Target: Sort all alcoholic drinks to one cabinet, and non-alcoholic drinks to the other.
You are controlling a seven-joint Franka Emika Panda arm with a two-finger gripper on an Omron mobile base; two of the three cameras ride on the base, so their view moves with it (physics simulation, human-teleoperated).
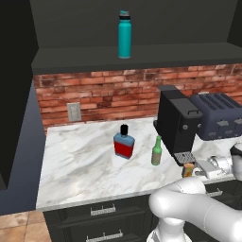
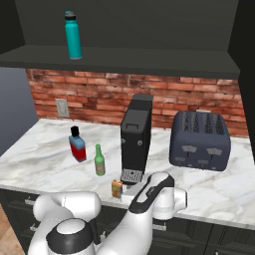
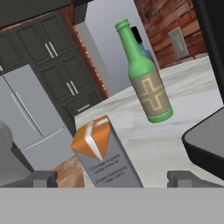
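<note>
A small orange-yellow carton (image 3: 103,153) stands near the counter's front edge, just in front of the coffee machine, and it is also seen as the carton (image 1: 188,169) and the carton (image 2: 117,189). My gripper (image 3: 113,179) is open and level with it, one fingertip on each side and neither touching. The slim green bottle (image 3: 146,78) stands upright beyond the carton, with the blue flask (image 3: 142,43) partly hidden behind it. On the counter the green bottle (image 1: 156,152) stands right of the blue flask (image 1: 124,144). A tall teal bottle (image 1: 124,35) stands on the open upper cabinet shelf.
A black coffee machine (image 2: 135,139) stands right beside the carton, and its drip tray (image 3: 205,140) juts in at the right of the hand view. A dark toaster (image 2: 199,140) sits further right. Brick wall behind; drawers (image 1: 101,210) below the counter edge.
</note>
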